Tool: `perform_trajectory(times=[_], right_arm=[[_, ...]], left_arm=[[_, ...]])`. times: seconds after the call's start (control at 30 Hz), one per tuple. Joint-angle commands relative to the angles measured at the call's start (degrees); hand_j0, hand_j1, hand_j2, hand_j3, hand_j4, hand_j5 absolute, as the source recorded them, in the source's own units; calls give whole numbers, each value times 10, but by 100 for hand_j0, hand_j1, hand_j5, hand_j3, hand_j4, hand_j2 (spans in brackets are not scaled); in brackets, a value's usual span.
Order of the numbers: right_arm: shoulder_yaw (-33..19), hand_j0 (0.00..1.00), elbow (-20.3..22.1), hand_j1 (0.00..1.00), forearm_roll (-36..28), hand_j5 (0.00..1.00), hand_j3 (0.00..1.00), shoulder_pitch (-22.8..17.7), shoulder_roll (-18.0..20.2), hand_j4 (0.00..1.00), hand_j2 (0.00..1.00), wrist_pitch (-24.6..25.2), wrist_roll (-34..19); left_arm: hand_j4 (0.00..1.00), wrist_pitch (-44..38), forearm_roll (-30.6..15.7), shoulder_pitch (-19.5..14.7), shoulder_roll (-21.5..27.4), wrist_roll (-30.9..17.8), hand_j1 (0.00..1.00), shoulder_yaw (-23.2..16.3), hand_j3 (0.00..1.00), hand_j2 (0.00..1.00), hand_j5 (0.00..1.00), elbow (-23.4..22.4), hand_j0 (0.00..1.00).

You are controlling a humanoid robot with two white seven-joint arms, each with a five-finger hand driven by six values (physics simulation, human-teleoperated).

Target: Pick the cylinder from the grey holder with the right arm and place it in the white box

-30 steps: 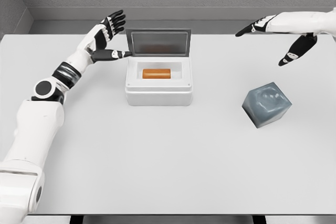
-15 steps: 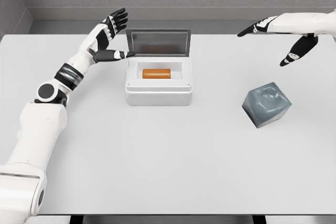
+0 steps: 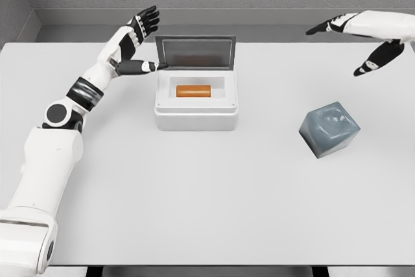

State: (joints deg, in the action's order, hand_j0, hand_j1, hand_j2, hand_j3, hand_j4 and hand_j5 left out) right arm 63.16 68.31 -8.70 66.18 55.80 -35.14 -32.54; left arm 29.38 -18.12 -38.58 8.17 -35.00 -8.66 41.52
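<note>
Right hand (image 3: pixel 363 37) fingers spread, nothing held, raised beyond holder (image 3: pixel 329 128). Left hand (image 3: pixel 133 47) splayed, thumb at lid (image 3: pixel 194 52). Cylinder (image 3: pixel 194 91) seen inside box (image 3: pixel 196 116); holder empty. Placement judged done; only lid closing possibly required.

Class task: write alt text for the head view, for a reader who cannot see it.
An orange cylinder lies inside an open white box on a white table. An empty grey holder sits to its right. The left robot hand and right robot hand hover open.
</note>
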Motion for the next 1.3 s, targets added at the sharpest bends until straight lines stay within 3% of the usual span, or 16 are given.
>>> perform_trajectory(times=[0.0,0.37,0.63,0.73,0.83,0.9,1.0,1.27], right_arm=[[-4,100,0,100,-2,100,100,0,0,100,100,1,0],[-7,100,-11,100,0,100,100,-12,-3,100,100,1,-3],[-11,100,-35,100,0,100,100,-21,-41,100,100,1,-3],[-52,100,-34,100,3,100,100,-57,-41,100,100,1,-2],[-57,100,-35,100,4,100,100,-63,-45,100,100,1,-2],[-73,100,-35,100,4,100,100,-76,-44,100,100,1,-2],[-87,100,-35,100,4,100,100,-88,-46,100,100,1,-3],[-146,100,-36,100,20,100,100,-139,-54,100,100,1,-3]], left_arm=[[100,0,-4,0,0,0,100,0,100,100,100,6,100],[100,0,-13,20,0,0,100,-16,100,100,100,38,100],[100,0,-27,29,11,0,100,-16,100,100,100,60,100],[100,0,-31,37,12,0,100,-16,100,100,100,75,100],[100,0,-32,55,18,0,100,-16,100,100,100,103,100],[100,0,-35,56,21,0,100,-20,100,100,100,109,100],[100,0,-70,56,39,0,100,-55,100,100,100,123,100],[100,0,-72,64,43,0,100,-58,100,100,100,141,100]])
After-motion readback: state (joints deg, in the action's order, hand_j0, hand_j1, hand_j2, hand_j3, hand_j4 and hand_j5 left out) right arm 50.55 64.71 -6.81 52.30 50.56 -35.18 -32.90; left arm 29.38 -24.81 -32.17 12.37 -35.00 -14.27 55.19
